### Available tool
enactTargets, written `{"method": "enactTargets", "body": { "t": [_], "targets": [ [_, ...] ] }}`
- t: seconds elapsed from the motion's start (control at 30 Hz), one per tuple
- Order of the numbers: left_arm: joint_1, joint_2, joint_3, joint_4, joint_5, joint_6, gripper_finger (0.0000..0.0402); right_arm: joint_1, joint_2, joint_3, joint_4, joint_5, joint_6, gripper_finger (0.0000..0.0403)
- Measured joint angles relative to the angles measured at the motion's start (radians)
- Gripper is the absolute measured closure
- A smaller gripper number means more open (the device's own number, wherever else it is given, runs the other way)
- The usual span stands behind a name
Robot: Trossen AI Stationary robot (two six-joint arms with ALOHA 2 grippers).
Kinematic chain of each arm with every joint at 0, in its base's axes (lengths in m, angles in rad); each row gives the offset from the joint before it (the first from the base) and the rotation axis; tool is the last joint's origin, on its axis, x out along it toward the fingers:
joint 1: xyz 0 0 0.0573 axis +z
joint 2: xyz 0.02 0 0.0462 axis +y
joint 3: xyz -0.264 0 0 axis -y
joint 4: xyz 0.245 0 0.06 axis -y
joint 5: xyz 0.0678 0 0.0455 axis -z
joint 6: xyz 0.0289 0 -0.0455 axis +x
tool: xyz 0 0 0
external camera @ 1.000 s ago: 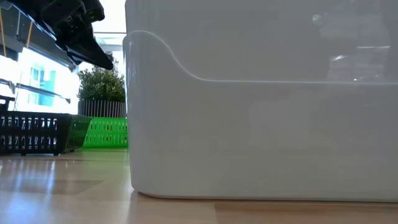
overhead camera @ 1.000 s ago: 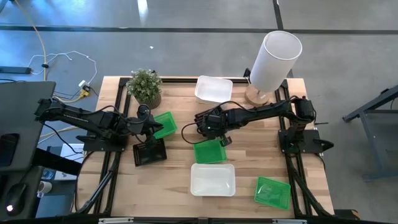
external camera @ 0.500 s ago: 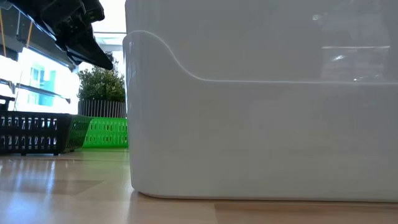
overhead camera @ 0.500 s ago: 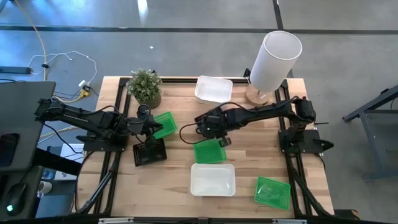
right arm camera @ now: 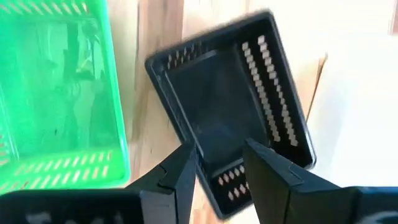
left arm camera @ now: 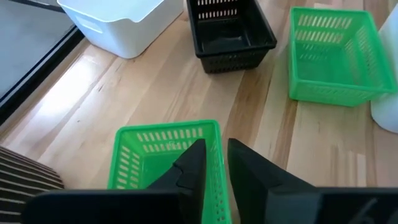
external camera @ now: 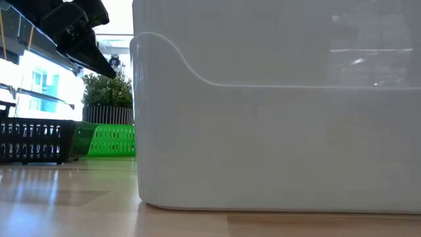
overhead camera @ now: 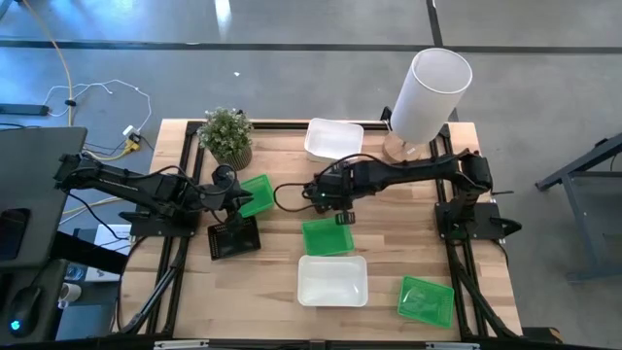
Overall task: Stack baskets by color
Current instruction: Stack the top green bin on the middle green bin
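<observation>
My right gripper (right arm camera: pixel 221 168) hangs open over a black basket (right arm camera: pixel 230 99) that rests bottom-down on the wood between a green basket (right arm camera: pixel 59 87) and a white one (overhead camera: pixel 335 139). Its fingers point down above the basket's near short end, and I see no touch. The same black basket (left arm camera: pixel 230 31) shows far off in the left wrist view. My left gripper (left arm camera: pixel 216 162) hovers with a narrow gap over another green basket (left arm camera: pixel 165 155), well clear of it in the low view (external camera: pixel 108 66). Beside that one stands a second black basket (overhead camera: pixel 233 236).
A white basket (overhead camera: pixel 332 280) and a green basket (overhead camera: pixel 426 299) lie near the front edge; the white one fills most of the low view. A tall white cylinder (overhead camera: pixel 428 92) stands at the far right and a potted plant (overhead camera: pixel 226 136) at the far left.
My right gripper has risen above the black basket and rolled about its own axis. The black basket stays on the table beneath it.
</observation>
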Motion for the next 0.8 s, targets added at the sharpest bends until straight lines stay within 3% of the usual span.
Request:
{"method": "enactTargets", "body": {
  "t": [0.23, 0.37, 0.67, 0.8],
  "targets": [
    [0.000, 0.000, 0.000, 0.001, 0.003, -0.010, 0.0282, 0.000, 0.000, 0.003, -0.134, 0.060, 0.116, 0.0284],
    [0.003, 0.005, 0.000, 0.020, 0.069, -0.018, 0.0259, 0.000, 0.000, 0.003, -0.202, 0.109, 0.156, 0.0284],
    [0.084, 0.059, 0.000, 0.056, 0.178, -0.023, 0.0263, -0.001, -0.012, 0.003, -0.262, 0.203, 0.164, 0.0284],
    [0.139, 0.094, 0.018, 0.050, 0.224, -0.003, 0.0267, -0.001, -0.043, 0.003, -0.340, 0.243, 0.255, 0.0284]
  ]
}}
